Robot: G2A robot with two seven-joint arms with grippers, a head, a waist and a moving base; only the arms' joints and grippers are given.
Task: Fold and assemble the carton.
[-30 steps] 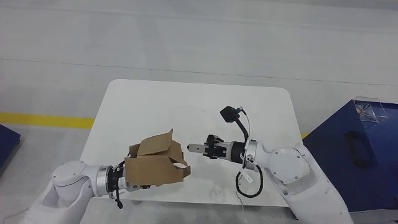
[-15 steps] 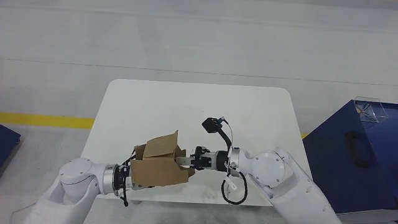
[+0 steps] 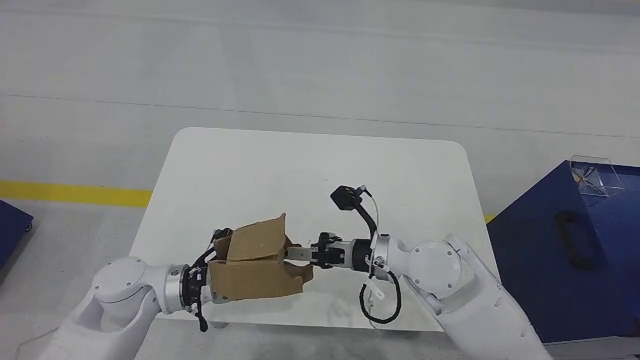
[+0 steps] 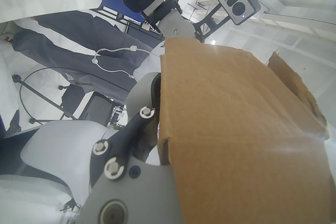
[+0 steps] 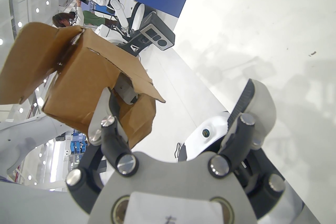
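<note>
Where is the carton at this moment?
In the top view the carton is over the near left part of the table, held by the left end effector, with the right end effector at its open end.

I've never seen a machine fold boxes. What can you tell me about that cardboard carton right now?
The carton is plain brown cardboard, half assembled: a boxy body with loose flaps sticking out. It is by the front edge of the table, gripped by the left tool, while one finger of the open right tool pokes under a flap.
</note>
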